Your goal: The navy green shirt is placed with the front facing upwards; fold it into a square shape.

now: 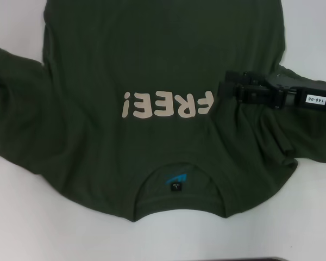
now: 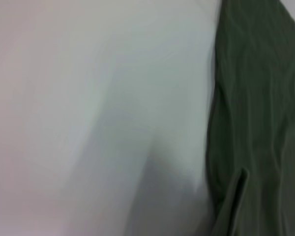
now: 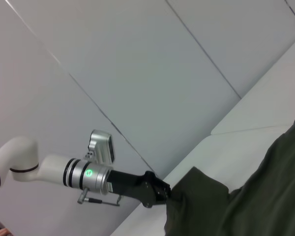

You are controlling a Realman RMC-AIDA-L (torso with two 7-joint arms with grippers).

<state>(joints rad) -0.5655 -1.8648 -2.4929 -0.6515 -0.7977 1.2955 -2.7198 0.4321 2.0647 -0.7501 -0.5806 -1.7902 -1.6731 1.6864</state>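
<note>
Where the cloth lies nearest the robot: the collar of the navy green shirt (image 1: pixel 152 60) faces the head camera, with the black neck label (image 1: pixel 175 186) and its blue mark (image 1: pixel 175 177) showing inside the neckline.
Shirt position: spread front up on the white table (image 1: pixel 43 217), taking up most of the head view.
Near margin: a bare strip of table runs before the collar, wider toward the left corner.
Lettering: pale "FREE!" (image 1: pixel 168 105) reads upside down across the chest; its first letter on the right sits just beside the gripper tip.
Right gripper (image 1: pixel 224 89): high over the shirt's right shoulder area, reaching in from the right; wrinkles bunch below it. Whether it is parted or closed I cannot tell.
Right sleeve: rumpled and partly hidden under the arm, running to the frame edge.
Left sleeve: fanned out to the left, its end cut off in the head view.
Left gripper (image 3: pixel 157 192): seen only in the right wrist view, meeting a raised corner of the sleeve; it clamps the cloth.
Left wrist view: blurred, with a shirt edge against bare table.
Far hem: cut off at the top of the head view.
Far corners: bare table on both sides of the body.
</note>
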